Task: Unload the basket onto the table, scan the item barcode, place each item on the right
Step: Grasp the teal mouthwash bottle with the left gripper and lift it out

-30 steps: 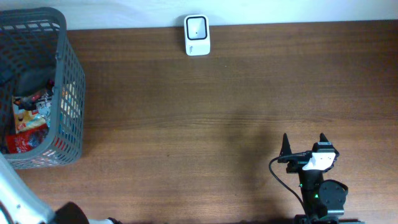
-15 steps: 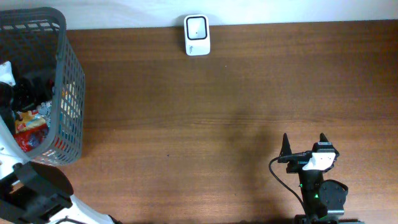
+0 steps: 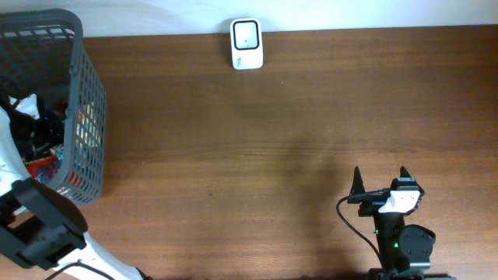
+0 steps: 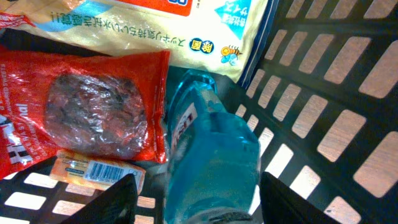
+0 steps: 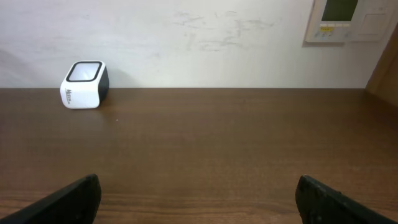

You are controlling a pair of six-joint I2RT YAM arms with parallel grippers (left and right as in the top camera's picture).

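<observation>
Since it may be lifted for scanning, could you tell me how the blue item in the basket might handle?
The blue item looks glossy, so it may slip in the left gripper. Its rounded body could roll once set down. It looks like translucent plastic, so probably not fragile.

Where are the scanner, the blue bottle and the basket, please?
scanner (image 3: 247, 43): overhead view, its top face.
blue bottle (image 4: 214, 149): left wrist view, its body.
basket (image 3: 89, 117): overhead view, its mesh side wall.
</observation>
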